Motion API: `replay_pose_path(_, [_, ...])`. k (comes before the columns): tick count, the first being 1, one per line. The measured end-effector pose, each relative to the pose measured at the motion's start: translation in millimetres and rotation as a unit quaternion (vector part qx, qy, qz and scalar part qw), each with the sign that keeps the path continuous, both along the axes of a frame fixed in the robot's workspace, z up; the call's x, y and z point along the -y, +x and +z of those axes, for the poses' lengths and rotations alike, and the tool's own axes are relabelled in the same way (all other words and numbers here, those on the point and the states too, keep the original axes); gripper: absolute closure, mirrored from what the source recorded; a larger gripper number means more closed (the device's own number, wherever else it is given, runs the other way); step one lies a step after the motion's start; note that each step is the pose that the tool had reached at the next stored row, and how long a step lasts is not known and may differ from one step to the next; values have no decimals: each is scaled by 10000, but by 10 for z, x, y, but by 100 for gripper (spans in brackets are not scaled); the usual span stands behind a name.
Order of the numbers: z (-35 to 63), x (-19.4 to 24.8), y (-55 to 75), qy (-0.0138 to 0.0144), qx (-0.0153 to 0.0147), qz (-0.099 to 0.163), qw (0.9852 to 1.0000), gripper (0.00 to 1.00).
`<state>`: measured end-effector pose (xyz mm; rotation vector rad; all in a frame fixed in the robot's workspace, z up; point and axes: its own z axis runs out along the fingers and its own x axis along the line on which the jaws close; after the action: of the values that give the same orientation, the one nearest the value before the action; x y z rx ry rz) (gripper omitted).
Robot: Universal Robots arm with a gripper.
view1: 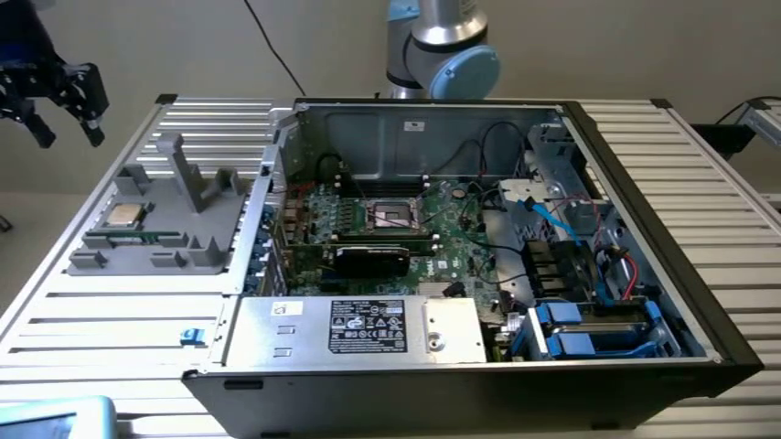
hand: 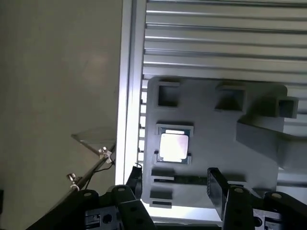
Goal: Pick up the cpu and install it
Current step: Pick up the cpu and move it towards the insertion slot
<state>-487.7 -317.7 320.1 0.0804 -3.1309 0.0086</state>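
Observation:
The cpu (view1: 126,216) is a small square chip with a shiny metal top, lying flat in a recess of the grey parts holder (view1: 183,247) at the exterior view's left. In the wrist view the cpu (hand: 173,146) reflects light brightly on the grey holder (hand: 216,139). My black gripper (view1: 64,133) hangs high above the grey parts holder, roughly over the cpu. Its fingers (hand: 218,187) stand apart, open, with nothing between them. The dark square socket (view1: 393,215) sits on the green motherboard inside the open computer case (view1: 659,238).
A green memory stick (view1: 128,240) lies in the holder beside the cpu, and grey posts (view1: 186,174) rise from it. The case holds a power supply (view1: 366,329), cables and blue drive bays (view1: 598,329). The slatted metal table (view1: 110,320) carries everything.

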Motion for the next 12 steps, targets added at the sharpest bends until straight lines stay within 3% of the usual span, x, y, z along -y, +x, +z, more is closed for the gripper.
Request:
replay_pose_path(4, [-70,23,5,3,-23,0,10000,26])
replay_pose_path(8, [-140,70,7,47,-24,0,10000,26])
replay_pose_path(10, [-165,81,9,81,-25,-5,10000,26])
replay_pose_path(12, [-194,83,16,94,-32,-13,9999,26])
